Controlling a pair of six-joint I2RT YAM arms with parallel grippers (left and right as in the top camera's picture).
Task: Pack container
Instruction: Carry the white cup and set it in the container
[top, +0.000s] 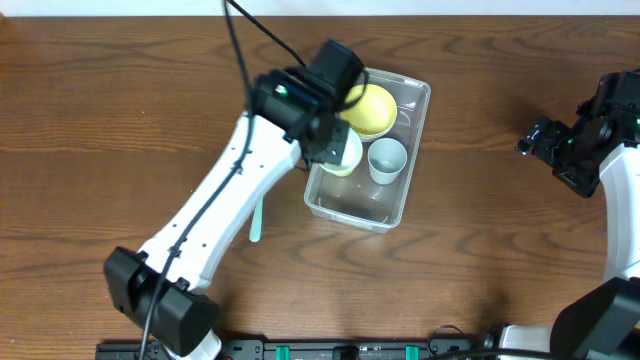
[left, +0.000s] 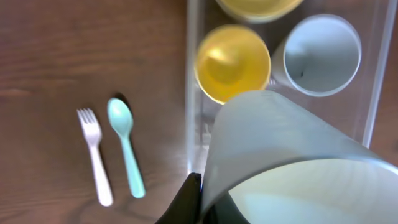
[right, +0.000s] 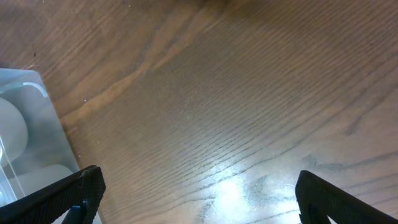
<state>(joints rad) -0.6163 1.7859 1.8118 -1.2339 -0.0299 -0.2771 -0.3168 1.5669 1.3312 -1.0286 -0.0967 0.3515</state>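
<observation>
The clear plastic container (top: 418, 140) stands at the table's middle back. It holds a yellow bowl (top: 372, 108), a pale blue cup (top: 387, 160) and a yellow cup (left: 231, 62). My left gripper (top: 335, 140) hangs over the container's left side, shut on the rim of another pale blue cup (top: 346, 157). In the left wrist view that cup (left: 292, 162) fills the lower right, and one dark finger of the gripper (left: 198, 199) presses its rim above the container wall (left: 191, 93). My right gripper (right: 196, 193) is open and empty over bare wood, right of the container (right: 31, 124).
A white fork (left: 93, 155) and a teal spoon (left: 124, 146) lie side by side on the table just left of the container. In the overhead view the spoon (top: 256, 222) shows beside my left arm; the fork is hidden there.
</observation>
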